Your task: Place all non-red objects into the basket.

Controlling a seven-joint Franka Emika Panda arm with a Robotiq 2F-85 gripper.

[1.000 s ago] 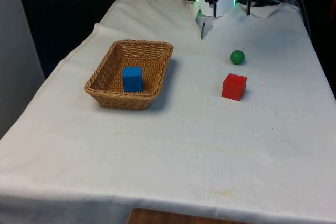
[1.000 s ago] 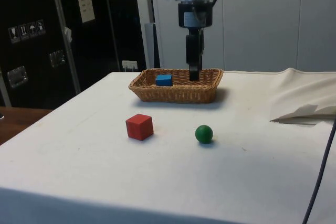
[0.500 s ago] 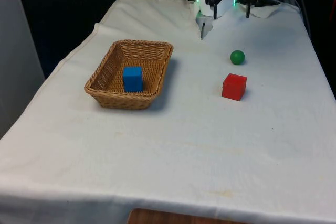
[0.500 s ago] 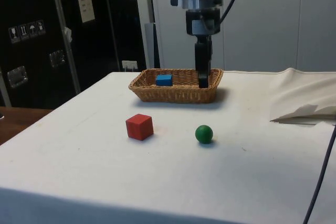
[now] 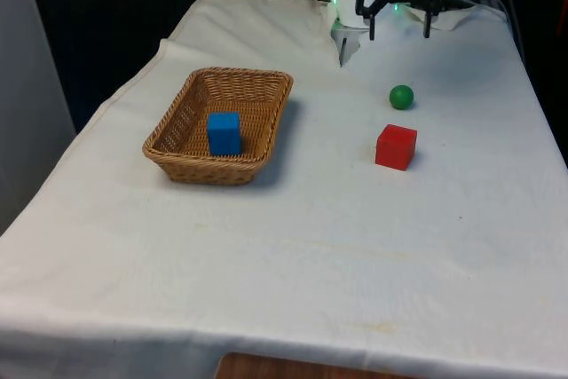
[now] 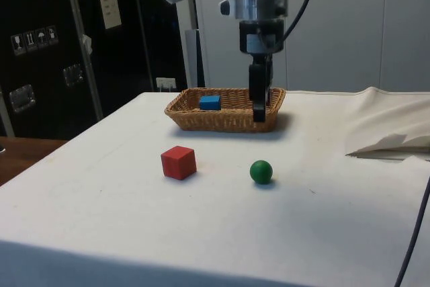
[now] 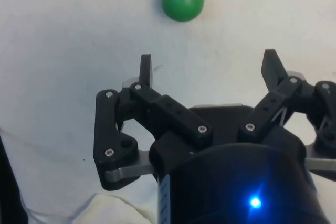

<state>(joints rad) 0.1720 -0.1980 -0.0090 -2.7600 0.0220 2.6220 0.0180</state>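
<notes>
Red cube [image 5: 396, 146] beside green ball [image 5: 401, 97].

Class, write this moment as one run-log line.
gripper: open, empty, above cloth | green ball: on cloth | blue cube: in basket | red cube: on cloth

Over the past sec the tool [image 5: 399, 26] has shifted toward the front view's right and come lower, fingers [image 7: 145, 69] spread wide, now up above the green ball [image 5: 401, 97]. In the side view it has slid right, across the basket [image 6: 225, 117] end.
</notes>
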